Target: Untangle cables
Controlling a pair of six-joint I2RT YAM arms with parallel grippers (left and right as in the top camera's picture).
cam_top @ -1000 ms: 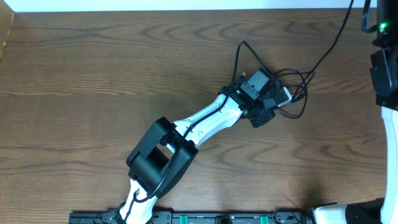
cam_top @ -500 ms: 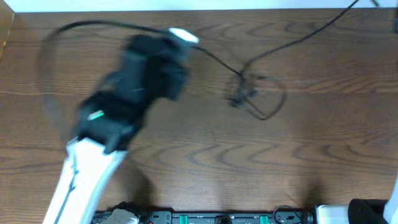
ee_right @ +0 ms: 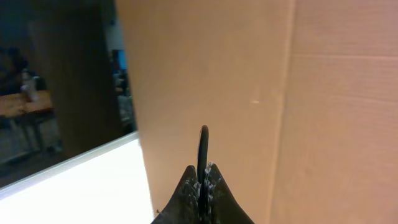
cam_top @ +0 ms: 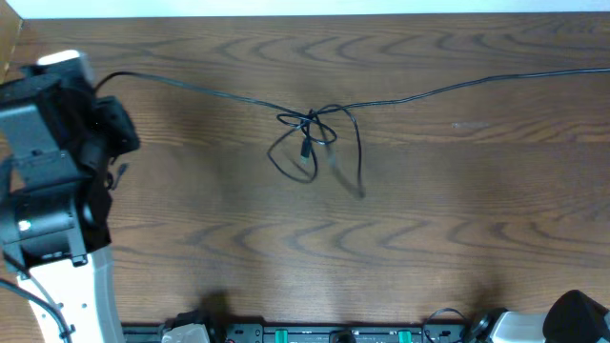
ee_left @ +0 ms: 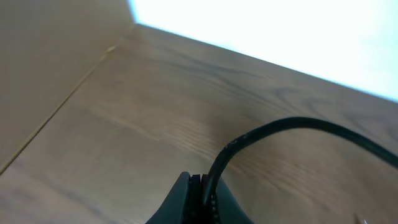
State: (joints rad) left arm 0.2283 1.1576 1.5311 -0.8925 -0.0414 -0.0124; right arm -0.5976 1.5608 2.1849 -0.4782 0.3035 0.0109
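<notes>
The cables (cam_top: 229,95) cross the table (cam_top: 429,248) in one taut line, from the upper left of the overhead frame to its right edge. A knot (cam_top: 313,126) sits just left of upper centre, with loose loops drooping below it.

The step in hand looks like drawing the two ends apart. I judge that straight pulling would only cinch the knot. The better move is to give slack and then open a loop or feed one end back through it.

The left arm (cam_top: 48,219) fills the left edge. The left gripper (ee_left: 200,186) is pinched tight on a black cord that arcs off to the right of its view. The right gripper (ee_right: 202,177), outside the overhead frame, is likewise clamped on a thin black cord standing up between its tips.

A paler strand (cam_top: 345,176) below the knot is blurred, so it may be swinging or may just be a lighter cord.

A cardboard wall (ee_right: 249,93) stands close in front of the right wrist, and a board (ee_left: 50,62) rises at the upper left of the left wrist view. Both leave little room to draw back. A base rail (cam_top: 334,333) runs along the bottom edge, well clear of the knot.
</notes>
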